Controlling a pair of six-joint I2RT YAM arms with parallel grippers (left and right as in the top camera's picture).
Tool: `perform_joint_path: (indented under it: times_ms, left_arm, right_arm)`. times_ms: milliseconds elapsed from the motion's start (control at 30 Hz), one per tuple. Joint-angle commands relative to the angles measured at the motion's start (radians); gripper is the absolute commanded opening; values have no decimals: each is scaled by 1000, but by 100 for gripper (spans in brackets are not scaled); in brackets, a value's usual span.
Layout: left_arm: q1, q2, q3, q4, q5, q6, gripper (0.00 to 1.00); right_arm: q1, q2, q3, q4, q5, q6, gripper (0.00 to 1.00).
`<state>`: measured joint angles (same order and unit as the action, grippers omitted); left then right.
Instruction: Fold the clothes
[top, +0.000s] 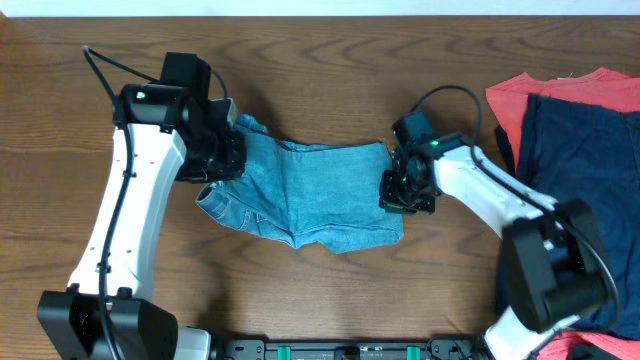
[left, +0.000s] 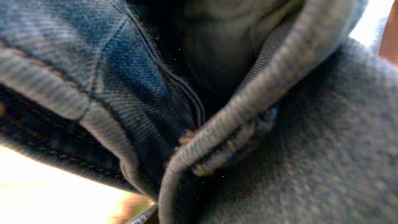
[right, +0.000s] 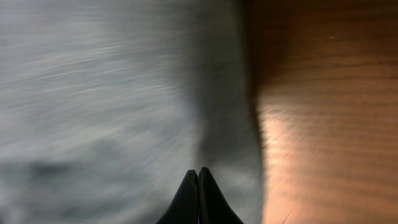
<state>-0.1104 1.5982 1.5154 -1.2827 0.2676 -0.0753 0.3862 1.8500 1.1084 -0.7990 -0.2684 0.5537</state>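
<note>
The jeans (top: 320, 190) sit bunched into a short wide bundle about dead center on the table (top: 330, 60). The left gripper (top: 215, 160) is at their 9 o'clock end, clamped down on the denim there. Its wrist cam is nothing but seam and waistband right up close. The right gripper (top: 405, 192) is at the 3 o'clock edge with its 2 fingertips (right: 189, 193) pressed together, nothing visible between them, right over the fabric's edge. Out at 3 o'clock on the table, a navy garment (top: 580, 140) lies on a red-orange one (top: 520, 95).
</note>
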Motion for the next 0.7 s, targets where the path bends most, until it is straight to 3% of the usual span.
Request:
perform_joint_path:
  times_ms: [0,200,667]
  left_arm:
    - [-34,-12,32,9,8,-5,6]
    - [-108,-6,27,57,8,-22,6]
    - [-316,158,20,266,9,-259,10]
  right_arm:
    - [4,78,-10,-2,39,37,1]
    - [4,166,-10,-10,-13,33,1]
    - [3,163,-10,-18,-13,-2,1]
